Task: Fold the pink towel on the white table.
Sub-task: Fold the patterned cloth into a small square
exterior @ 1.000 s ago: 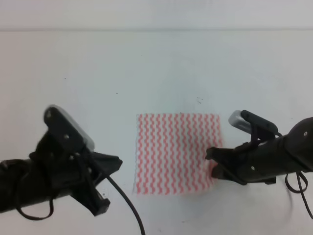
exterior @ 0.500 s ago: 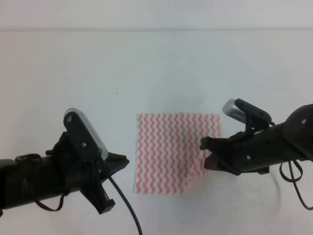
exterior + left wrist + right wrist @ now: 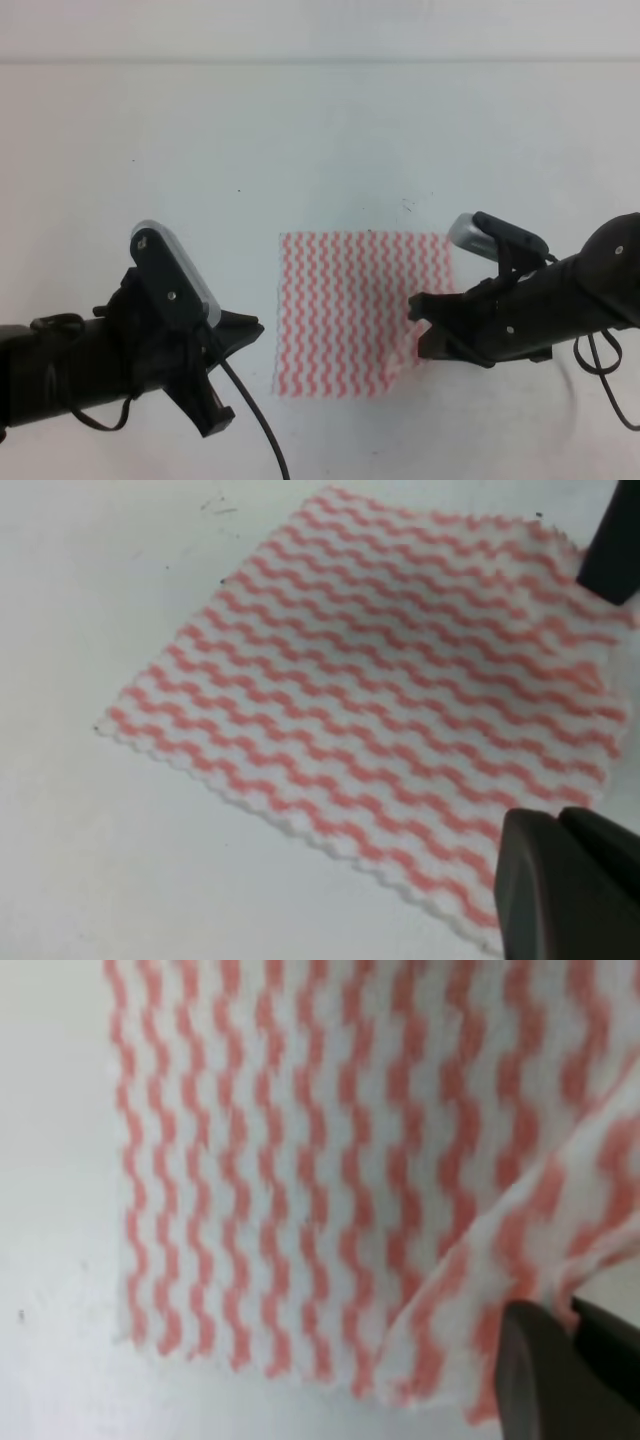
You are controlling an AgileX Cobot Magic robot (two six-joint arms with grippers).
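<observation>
The pink towel (image 3: 355,312) is lying mostly flat on the white worktop (image 3: 320,140). Its near right corner is being gripped and lifted by the right fingers (image 3: 425,330), so the fold is only being started. The left fingers (image 3: 245,335), held beside the towel, hold nothing.

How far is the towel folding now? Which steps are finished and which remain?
Done: the right pincer is shut on the pink towel at its near right corner. In hand: that corner is lifted off the white table and curls inward, as the right wrist view shows; the rest lies flat. Left: the fold itself, with no crease yet. The left pincer waits beside the left edge, holding nothing.
</observation>
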